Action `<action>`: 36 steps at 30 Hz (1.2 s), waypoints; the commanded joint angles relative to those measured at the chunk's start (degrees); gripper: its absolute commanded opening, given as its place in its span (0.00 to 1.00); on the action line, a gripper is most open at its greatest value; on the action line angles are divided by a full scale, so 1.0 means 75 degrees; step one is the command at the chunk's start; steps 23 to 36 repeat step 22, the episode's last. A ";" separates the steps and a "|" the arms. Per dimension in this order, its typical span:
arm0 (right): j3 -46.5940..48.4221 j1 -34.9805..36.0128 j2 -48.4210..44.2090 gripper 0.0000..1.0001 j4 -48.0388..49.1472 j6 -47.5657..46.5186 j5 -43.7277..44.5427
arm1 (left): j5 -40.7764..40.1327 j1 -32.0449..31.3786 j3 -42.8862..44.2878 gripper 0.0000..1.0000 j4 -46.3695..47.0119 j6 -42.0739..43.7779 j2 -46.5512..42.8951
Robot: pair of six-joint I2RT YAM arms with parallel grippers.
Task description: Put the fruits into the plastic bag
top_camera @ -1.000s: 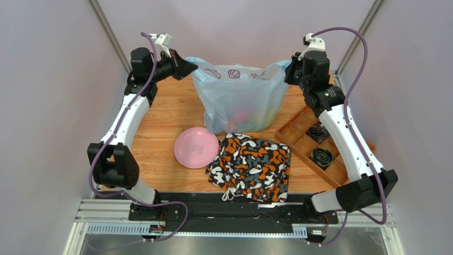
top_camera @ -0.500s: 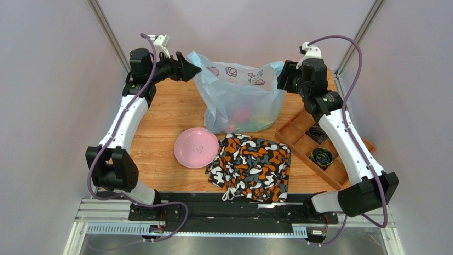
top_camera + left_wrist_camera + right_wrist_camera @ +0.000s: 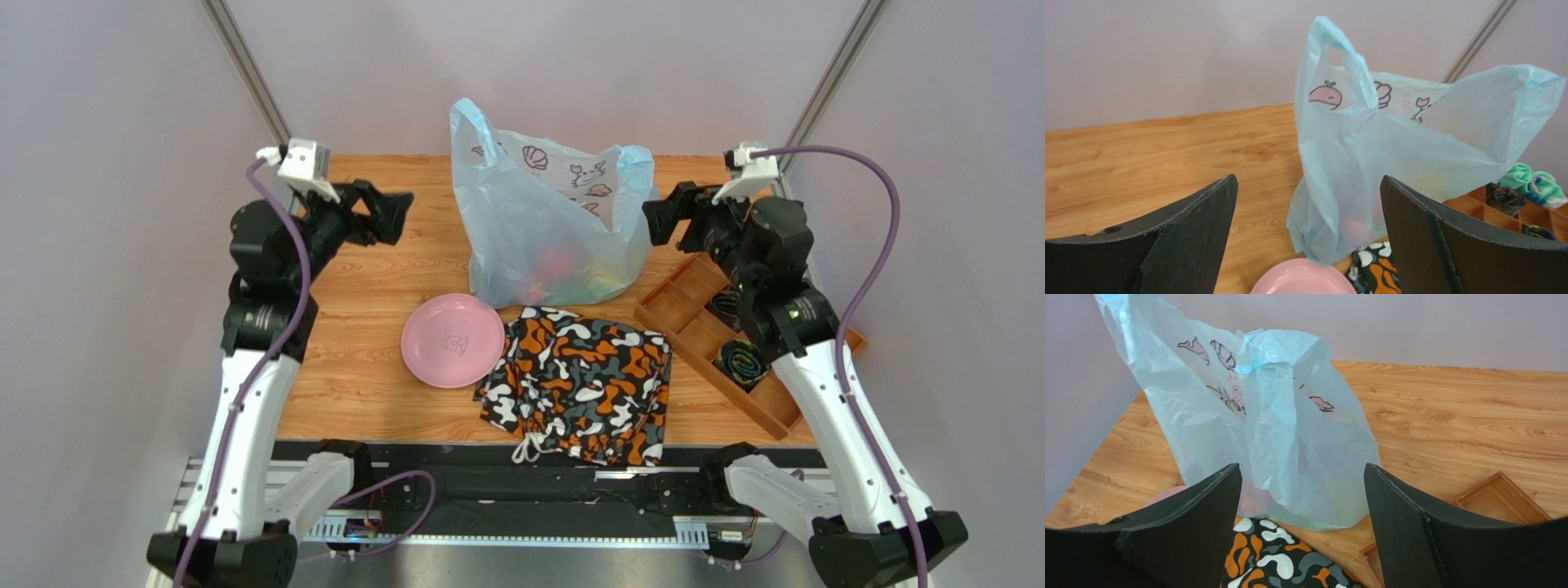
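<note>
The top view showed the plastic bag (image 3: 546,227) upright on the surface (image 3: 368,319) between the left gripper (image 3: 390,214) and right gripper (image 3: 658,218), both spread apart and empty, its fruits (image 3: 558,263) clearer there than from either wrist.

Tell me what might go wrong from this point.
1. The plastic bag stands on its own, with the left fingers and right fingers open and clear of it; it may slump or tip.
2. If it tips, the fruits seen through it could roll out toward the plate or cloth.
</note>
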 commanded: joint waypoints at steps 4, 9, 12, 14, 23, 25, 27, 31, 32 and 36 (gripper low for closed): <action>-0.1757 -0.0036 -0.1300 0.78 0.0734 0.0284 0.1539 | -0.0791 -0.0023 -0.1084 0.96 -0.1356 0.1006 -0.1641; -0.2638 -0.0025 -0.1993 0.78 0.0828 0.0495 0.1997 | -0.0719 -0.0023 -0.1587 0.96 -0.1649 0.1031 -0.2159; -0.3212 -0.0036 -0.2450 0.77 0.0969 0.0484 0.2418 | -0.0895 -0.0023 -0.1799 0.96 -0.1661 0.1019 -0.2323; -0.3505 -0.0025 -0.2626 0.77 0.1086 0.0449 0.2548 | -0.0931 -0.0023 -0.1858 0.96 -0.1614 0.1054 -0.2417; -0.3683 -0.0025 -0.2732 0.77 0.1098 0.0437 0.2735 | -0.0896 -0.0023 -0.1940 0.97 -0.1556 0.1031 -0.2581; -0.3683 -0.0025 -0.2732 0.77 0.1098 0.0437 0.2735 | -0.0896 -0.0023 -0.1940 0.97 -0.1556 0.1031 -0.2581; -0.3683 -0.0025 -0.2732 0.77 0.1098 0.0437 0.2735 | -0.0896 -0.0023 -0.1940 0.97 -0.1556 0.1031 -0.2581; -0.3683 -0.0025 -0.2732 0.77 0.1098 0.0437 0.2735 | -0.0896 -0.0023 -0.1940 0.97 -0.1556 0.1031 -0.2581; -0.3683 -0.0025 -0.2732 0.77 0.1098 0.0437 0.2735 | -0.0896 -0.0023 -0.1940 0.97 -0.1556 0.1031 -0.2581; -0.3683 -0.0025 -0.2732 0.77 0.1098 0.0437 0.2735 | -0.0896 -0.0023 -0.1940 0.97 -0.1556 0.1031 -0.2581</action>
